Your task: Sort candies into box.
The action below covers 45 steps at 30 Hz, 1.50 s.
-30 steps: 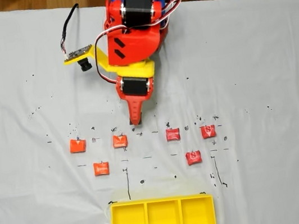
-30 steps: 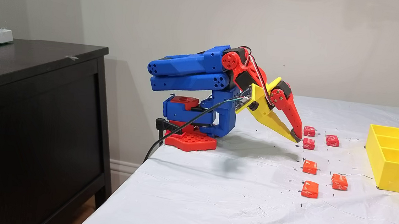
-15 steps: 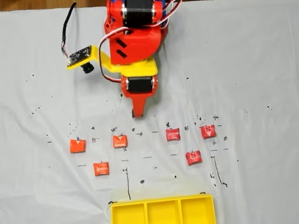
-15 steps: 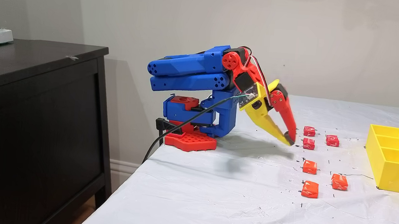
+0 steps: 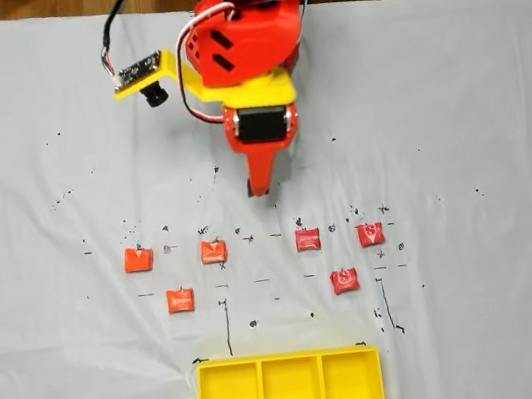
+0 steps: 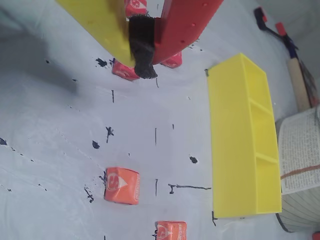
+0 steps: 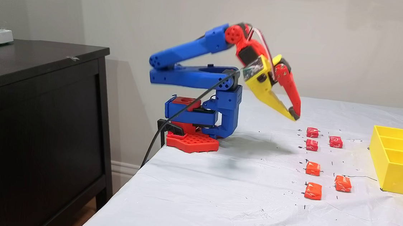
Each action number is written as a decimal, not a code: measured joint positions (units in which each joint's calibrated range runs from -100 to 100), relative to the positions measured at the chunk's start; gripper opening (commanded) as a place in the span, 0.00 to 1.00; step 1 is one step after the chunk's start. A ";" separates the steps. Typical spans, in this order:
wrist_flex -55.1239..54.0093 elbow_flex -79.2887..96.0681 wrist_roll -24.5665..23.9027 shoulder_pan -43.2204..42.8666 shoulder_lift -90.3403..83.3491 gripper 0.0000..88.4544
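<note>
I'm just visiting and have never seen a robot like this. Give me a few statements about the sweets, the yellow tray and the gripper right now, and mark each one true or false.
1. All three compartments of the yellow box are empty. True.
2. The gripper is holding a candy. False: its fingertips are together with nothing between them, up in the air above the cloth.
3. Six candies lie on the white cloth, three orange and three red. True.
4. In the overhead fixed view, the orange candies lie to the right of the red ones. False: the orange ones are on the left.
5. One candy touches the box. False: all lie apart from it.
</note>
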 measured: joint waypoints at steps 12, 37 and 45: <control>7.62 -24.81 -1.32 -10.38 25.55 0.00; 5.00 -37.72 -8.16 -22.63 53.72 0.28; 3.25 -37.72 -8.45 -24.74 56.09 0.35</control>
